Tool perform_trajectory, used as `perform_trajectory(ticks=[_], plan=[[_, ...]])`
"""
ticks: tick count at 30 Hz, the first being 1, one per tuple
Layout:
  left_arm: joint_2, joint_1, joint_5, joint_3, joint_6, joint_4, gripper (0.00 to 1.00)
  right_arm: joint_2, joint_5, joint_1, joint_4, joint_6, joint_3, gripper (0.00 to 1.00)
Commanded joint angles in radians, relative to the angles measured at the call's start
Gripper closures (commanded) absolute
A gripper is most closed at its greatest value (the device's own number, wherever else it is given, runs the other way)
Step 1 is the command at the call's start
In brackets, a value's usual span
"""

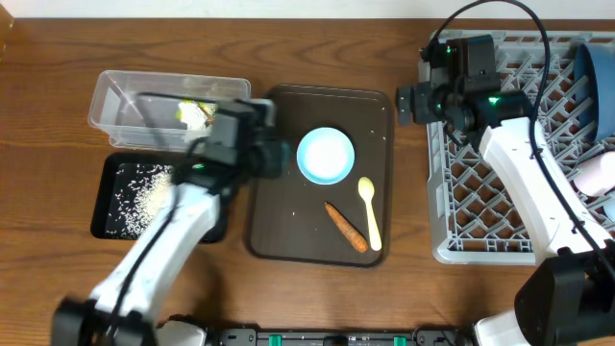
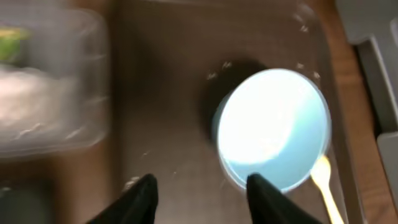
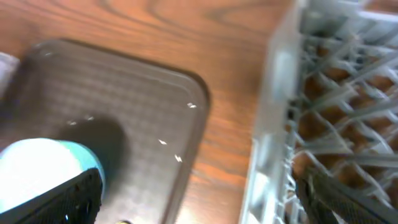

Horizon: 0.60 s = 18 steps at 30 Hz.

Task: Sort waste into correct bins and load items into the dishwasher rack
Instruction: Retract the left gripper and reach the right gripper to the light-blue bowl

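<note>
The left gripper (image 2: 202,200) has its fingers apart with nothing between them, hanging over the left side of the brown tray (image 2: 161,93), just beside the light blue cup (image 2: 273,127). The cup sits upright and open-side-up near the middle of the tray. My guess is it's a light, hard plastic thing with smooth walls, so it's not fragile but probably slick. I'd pinch it at the rim, one finger inside and one outside, rather than squeeze round the whole body. The wrist view is blurry, so I can't tell how thick the rim is. The pale yellow spoon (image 2: 326,183) lies right next to the cup's edge, flat on the tray. It looks thin, so it'd be fiddly to get fingers under, and the handle is probably the best spot. The carrot (image 1: 344,226) lies near the spoon and looks small and firm, easy to nip across its middle. Further out, the clear tub (image 1: 101,101) holds wrappers and the black tray (image 1: 104,223) has rice in it. The right gripper (image 3: 202,199) is spread wide and empty, hanging between the brown tray and the rack (image 1: 471,221).
</note>
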Motion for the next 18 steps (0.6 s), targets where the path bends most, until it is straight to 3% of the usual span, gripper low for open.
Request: perform_trajectory(ticks=[1, 8, 18], plan=[[-0.073, 0.080, -0.002, 0.011, -0.001, -0.085, 0.50, 0.009, -0.084, 0.039, 0.019, 0.010, -0.001, 0.01], [-0.127, 0.213, -0.002, 0.011, -0.001, -0.235, 0.49, 0.055, -0.083, 0.106, 0.033, 0.010, -0.001, 0.03], [-0.127, 0.236, -0.002, 0.011, -0.001, -0.258, 0.48, 0.205, -0.098, 0.167, 0.031, 0.052, -0.001, 0.20]])
